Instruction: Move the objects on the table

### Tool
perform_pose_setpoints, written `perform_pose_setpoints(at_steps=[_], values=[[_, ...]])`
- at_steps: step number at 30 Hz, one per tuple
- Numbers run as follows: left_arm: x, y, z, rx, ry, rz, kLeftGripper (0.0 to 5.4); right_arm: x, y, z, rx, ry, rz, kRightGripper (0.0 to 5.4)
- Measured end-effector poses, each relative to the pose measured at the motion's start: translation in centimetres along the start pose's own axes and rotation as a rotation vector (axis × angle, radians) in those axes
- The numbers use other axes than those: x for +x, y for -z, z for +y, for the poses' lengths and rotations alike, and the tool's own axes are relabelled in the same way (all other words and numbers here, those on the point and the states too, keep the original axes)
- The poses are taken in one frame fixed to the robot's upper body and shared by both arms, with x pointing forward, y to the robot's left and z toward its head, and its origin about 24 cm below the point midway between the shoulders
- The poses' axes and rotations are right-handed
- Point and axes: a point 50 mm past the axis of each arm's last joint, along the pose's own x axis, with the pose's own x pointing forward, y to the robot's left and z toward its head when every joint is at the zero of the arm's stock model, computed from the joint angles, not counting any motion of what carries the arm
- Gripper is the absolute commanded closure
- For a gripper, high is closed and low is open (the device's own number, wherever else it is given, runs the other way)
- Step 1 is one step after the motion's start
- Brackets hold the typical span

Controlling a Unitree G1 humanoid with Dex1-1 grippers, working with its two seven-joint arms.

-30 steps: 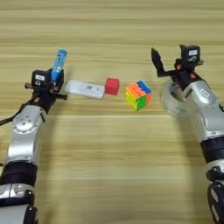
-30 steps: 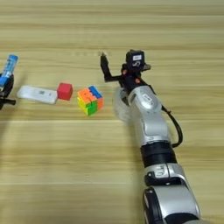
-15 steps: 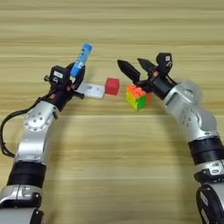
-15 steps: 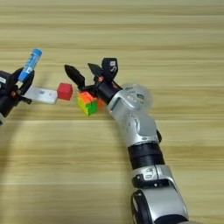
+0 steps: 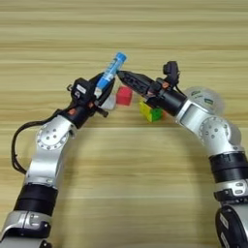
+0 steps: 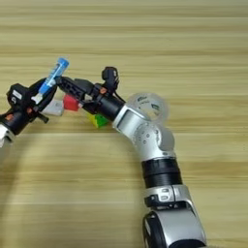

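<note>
Left eye view
Left tool [image 5: 102,88]: closed on the small blue tube [image 5: 111,70], which is held tilted, cap uppermost, above the middle of the surface [image 5: 121,184].
Right tool [image 5: 130,79]: reached in from the right, its black fingers [image 5: 138,82] wide open, tips just beside the tube (contact cannot be told).
Red cube [image 5: 124,95]: on the surface under the fingers, partly covered.
Puzzle cube [image 5: 151,112]: just right of the red cube, half hidden by the right arm.
White device [image 5: 108,101]: a corner only is seen behind the left tool.
Tape roll [image 5: 206,98]: behind the right forearm, toward the right edge.

Right eye view
Same layout: tube [image 6: 54,76] is held high at the left edge, with the right tool's tips next to it.

Step in hand: judged to be a handover of the tube from left to right.
Next move: the right fingers are to be closed round the tube before the left tool is released.
</note>
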Motion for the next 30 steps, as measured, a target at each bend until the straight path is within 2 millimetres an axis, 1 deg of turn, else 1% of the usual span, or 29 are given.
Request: perform_pose_setpoints(at_steps=[10, 15, 24, 25, 30], values=[[-0.2, 0.2, -2.0, -0.002, 0.105, -0.006, 4.05, 0.1, 0.1, -0.1, 0.015, 0.003, -0.009, 0.00], [-0.2, 0.0, -2.4, 0.007, 0.137, -0.023, 4.05, 0.1, 0.0, -0.2, 0.014, 0.006, -0.031, 0.00], [-0.2, 0.1, -2.6, 0.005, 0.150, -0.020, 4.05, 0.3, 0.0, -0.1, 0.014, 0.000, -0.045, 0.00], [-0.2, 0.1, -2.7, 0.005, 0.152, -0.021, 4.05, 0.4, 0.0, -0.1, 0.017, 0.000, -0.044, 0.17], [-0.2, 0.0, -3.0, 0.007, 0.163, -0.026, 4.05, 0.4, 0.1, -0.1, 0.021, -0.003, -0.044, 0.64]])
